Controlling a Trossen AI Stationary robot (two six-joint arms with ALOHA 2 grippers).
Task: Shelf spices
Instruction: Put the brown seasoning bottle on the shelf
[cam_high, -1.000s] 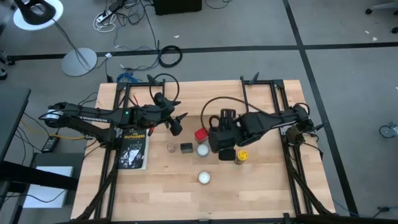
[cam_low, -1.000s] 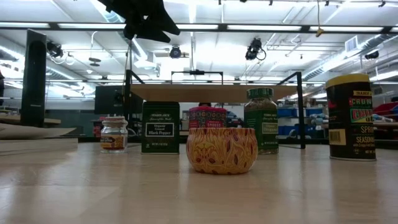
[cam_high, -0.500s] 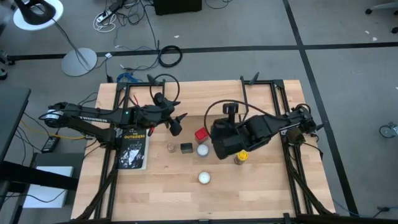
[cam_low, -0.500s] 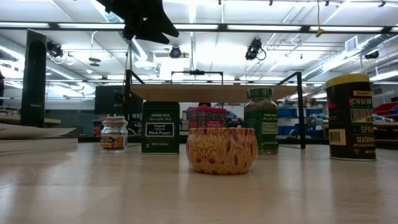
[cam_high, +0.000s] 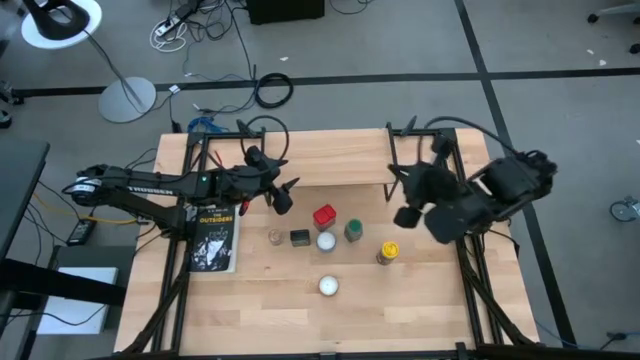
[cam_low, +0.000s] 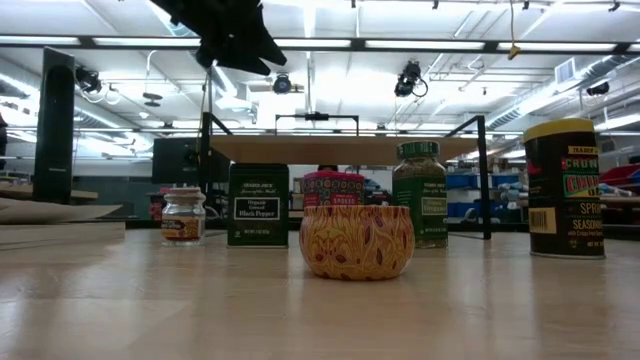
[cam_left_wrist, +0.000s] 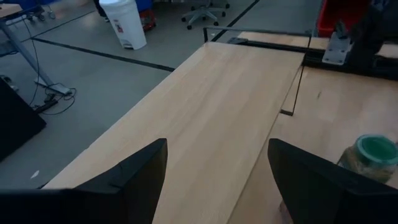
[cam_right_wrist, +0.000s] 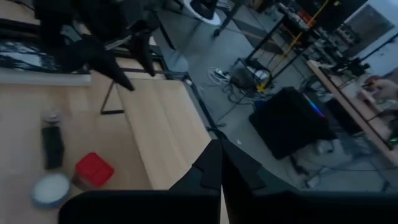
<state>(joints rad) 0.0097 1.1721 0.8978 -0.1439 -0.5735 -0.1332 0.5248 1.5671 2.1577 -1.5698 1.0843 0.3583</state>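
The shelf (cam_high: 340, 165) (cam_low: 345, 148) stands on thin black legs at the table's far side. In front of it on the table stand the spices: tan jar (cam_high: 275, 237), dark tin (cam_high: 299, 237), red box (cam_high: 324, 216), green-lidded jar (cam_high: 353, 231) and yellow-lidded jar (cam_high: 389, 252). My left gripper (cam_high: 283, 198) (cam_left_wrist: 216, 180) hovers open above the shelf's left part, holding nothing. My right gripper (cam_high: 403, 216) (cam_right_wrist: 219, 168) is shut and empty, to the right of the jars near the shelf's right legs.
Two white round objects (cam_high: 326, 241) (cam_high: 328, 286) sit among and in front of the spices; the nearer one is a patterned tin (cam_low: 357, 241) in the low view. A black book (cam_high: 215, 240) lies at the table's left. The table has bare wood along its near edge.
My right gripper has drawn back from over the green-lidded jar toward the table's right edge. The jar now shows uncovered, upright on the table where it stood. The spices have not moved.
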